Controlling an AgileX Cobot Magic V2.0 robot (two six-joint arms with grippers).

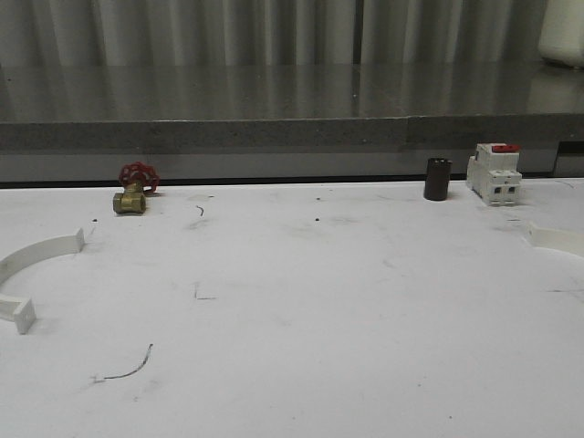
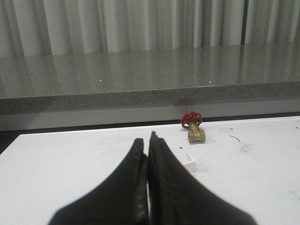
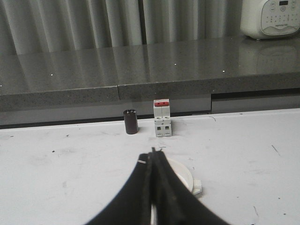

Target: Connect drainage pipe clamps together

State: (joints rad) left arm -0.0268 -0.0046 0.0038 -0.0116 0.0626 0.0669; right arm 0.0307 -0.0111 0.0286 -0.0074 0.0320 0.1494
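Note:
Two white drainage pipe clamps lie far apart on the white table. One curves along the left edge (image 1: 41,251), its end tab at the front (image 1: 18,315). The other pokes in at the right edge (image 1: 557,239). In the left wrist view my left gripper (image 2: 148,140) is shut with nothing between its black fingers, and an end tab of the left clamp (image 2: 190,164) peeks out just beside them. In the right wrist view my right gripper (image 3: 153,157) is shut and empty, hovering over the right clamp (image 3: 185,176), which its fingers partly hide.
A brass valve with a red handwheel (image 1: 133,192) stands at the back left. A dark cylinder (image 1: 437,179) and a white red-topped switch (image 1: 494,173) stand at the back right. A grey counter ledge (image 1: 292,132) runs behind the table. Thin dark marks show on the table near the front.

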